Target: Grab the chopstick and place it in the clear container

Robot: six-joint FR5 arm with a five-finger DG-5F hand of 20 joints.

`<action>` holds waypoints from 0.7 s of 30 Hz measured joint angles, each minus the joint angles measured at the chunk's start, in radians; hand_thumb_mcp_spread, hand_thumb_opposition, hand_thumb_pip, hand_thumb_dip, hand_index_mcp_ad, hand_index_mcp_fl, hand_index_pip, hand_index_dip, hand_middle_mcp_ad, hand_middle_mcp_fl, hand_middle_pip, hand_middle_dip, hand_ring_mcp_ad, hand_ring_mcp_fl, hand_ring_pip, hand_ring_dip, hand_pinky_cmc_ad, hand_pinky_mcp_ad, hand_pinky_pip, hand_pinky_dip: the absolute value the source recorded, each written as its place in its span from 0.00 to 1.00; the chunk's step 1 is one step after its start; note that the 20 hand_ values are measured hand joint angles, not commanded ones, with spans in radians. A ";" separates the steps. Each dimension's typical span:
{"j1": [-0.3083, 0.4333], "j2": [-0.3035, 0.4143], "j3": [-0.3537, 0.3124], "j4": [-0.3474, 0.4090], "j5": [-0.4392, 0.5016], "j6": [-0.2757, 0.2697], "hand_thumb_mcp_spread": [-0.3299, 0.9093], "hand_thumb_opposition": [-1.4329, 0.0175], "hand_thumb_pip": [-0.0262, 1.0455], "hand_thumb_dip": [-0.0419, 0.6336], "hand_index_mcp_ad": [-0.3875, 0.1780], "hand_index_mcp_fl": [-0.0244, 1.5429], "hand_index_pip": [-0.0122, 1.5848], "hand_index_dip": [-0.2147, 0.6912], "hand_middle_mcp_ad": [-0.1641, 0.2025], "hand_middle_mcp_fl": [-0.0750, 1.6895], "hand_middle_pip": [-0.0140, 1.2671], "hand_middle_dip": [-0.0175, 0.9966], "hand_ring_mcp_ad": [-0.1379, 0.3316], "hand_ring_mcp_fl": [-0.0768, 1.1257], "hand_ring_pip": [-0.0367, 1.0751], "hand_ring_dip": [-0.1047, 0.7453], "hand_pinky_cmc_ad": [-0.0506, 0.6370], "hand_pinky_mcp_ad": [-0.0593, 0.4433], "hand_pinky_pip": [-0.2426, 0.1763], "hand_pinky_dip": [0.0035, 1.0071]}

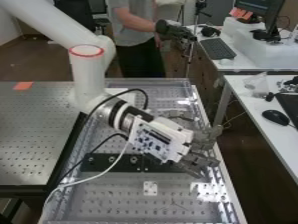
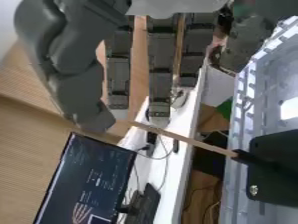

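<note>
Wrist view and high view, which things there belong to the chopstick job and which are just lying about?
For the job:
the hand
the thin wooden stick, apparently the chopstick

Just lying about:
the monitor
the keyboard on the far desk
the black mouse on the nearer desk

My room in the high view, pale wall point(image 1: 8, 27) at upper left, brown floor point(image 1: 30, 62) beneath it, black chair point(image 1: 76, 12) near the top edge, white desks point(image 1: 256, 63) along the right, monitor point(image 1: 258, 7) at upper right, light glaring off my bench point(image 1: 106, 200) at lower right
</note>
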 joint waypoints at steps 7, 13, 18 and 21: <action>-0.006 -0.027 0.021 -0.016 -0.017 0.056 0.63 0.43 0.65 0.53 0.32 0.33 0.55 0.44 0.61 0.48 0.15 0.63 0.48 0.35 0.12 0.51 0.62 0.70 0.42 0.15; -0.007 -0.036 0.026 -0.015 -0.011 0.068 0.66 0.43 0.57 0.52 0.30 0.36 0.61 0.44 0.61 0.51 0.15 0.65 0.48 0.38 0.12 0.52 0.62 0.71 0.46 0.15; -0.008 -0.041 0.037 -0.024 -0.016 0.057 0.68 0.43 0.52 0.52 0.29 0.37 0.62 0.44 0.61 0.54 0.15 0.65 0.48 0.42 0.12 0.53 0.62 0.71 0.46 0.15; -0.009 -0.044 0.048 -0.035 -0.017 0.049 0.70 0.43 0.51 0.49 0.29 0.37 0.62 0.44 0.61 0.54 0.15 0.67 0.48 0.42 0.12 0.57 0.62 0.71 0.50 0.15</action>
